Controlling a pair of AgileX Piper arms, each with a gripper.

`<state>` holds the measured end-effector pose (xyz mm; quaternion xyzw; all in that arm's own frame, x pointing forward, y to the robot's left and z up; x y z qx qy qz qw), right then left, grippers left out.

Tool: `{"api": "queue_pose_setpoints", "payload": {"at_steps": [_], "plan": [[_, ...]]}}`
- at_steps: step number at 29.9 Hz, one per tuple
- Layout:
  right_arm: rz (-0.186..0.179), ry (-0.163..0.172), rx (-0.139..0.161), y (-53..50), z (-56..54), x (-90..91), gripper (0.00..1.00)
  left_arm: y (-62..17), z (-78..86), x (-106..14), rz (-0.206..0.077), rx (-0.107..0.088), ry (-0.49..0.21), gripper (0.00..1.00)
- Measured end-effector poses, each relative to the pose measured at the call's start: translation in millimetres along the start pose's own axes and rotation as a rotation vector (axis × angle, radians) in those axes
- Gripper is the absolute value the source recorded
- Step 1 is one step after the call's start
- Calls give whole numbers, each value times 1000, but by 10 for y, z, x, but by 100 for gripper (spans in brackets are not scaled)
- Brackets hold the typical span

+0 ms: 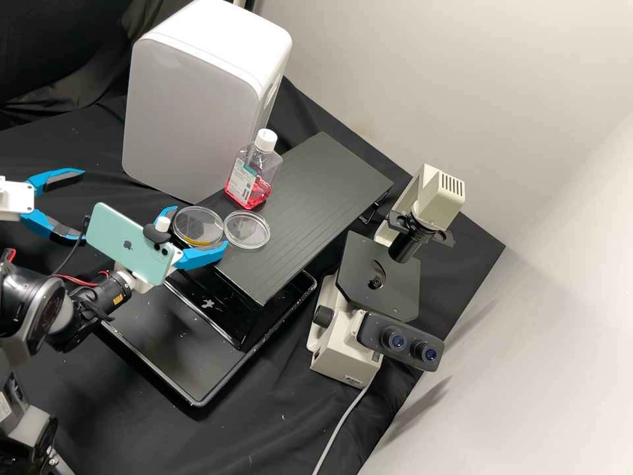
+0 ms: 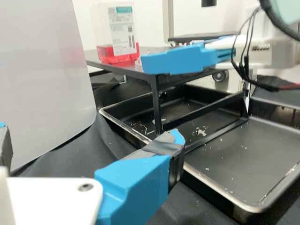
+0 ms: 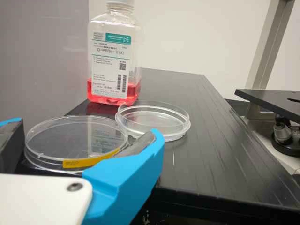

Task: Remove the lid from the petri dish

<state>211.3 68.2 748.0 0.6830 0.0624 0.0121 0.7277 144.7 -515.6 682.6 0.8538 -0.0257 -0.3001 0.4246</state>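
Closest in, the tray (image 1: 171, 356) is sitting under the raised black platform (image 1: 316, 191). Off to the side of it the left gripper (image 1: 78, 203) is hanging wide open with nothing in it, well apart from the action. A bit further in, the right gripper (image 1: 198, 231) is spread to about the width of the petri dish (image 3: 75, 138), the one with the yellow strip on its rim. Its pads (image 3: 138, 142) are pressing against that rim, so it's looking like it's got hold of the dish, with the lid (image 1: 198, 223) seemingly on. The dish is sitting right at the near edge of the platform, above the tray. Just beside it a second clear dish (image 1: 247, 229) is lying flat, then comes the bottle (image 1: 254, 171) of red liquid, and the white box (image 1: 198, 92) is standing at the back. What's worrying here is that nobody can tell if the pads are catching only the lid or the base too, so the whole dish may be coming up together. Being that near the edge, any sideways nudge risks sending it into the tray, and a careless swing risks bumping the neighbouring dish.
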Motion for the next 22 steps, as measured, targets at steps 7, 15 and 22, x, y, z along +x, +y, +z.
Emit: {"api": "queue_pose_setpoints", "payload": {"at_steps": [7,15,22], "plan": [[3,14,2,11,-32,-13,100,24,-8,-37,11,-6,-3,100],[35,-20,15,35,-44,-49,100,21,-10,-39,10,-6,-2,100],[49,-34,33,68,-25,-115,100,21,-10,-39,10,-6,-2,100]]}}
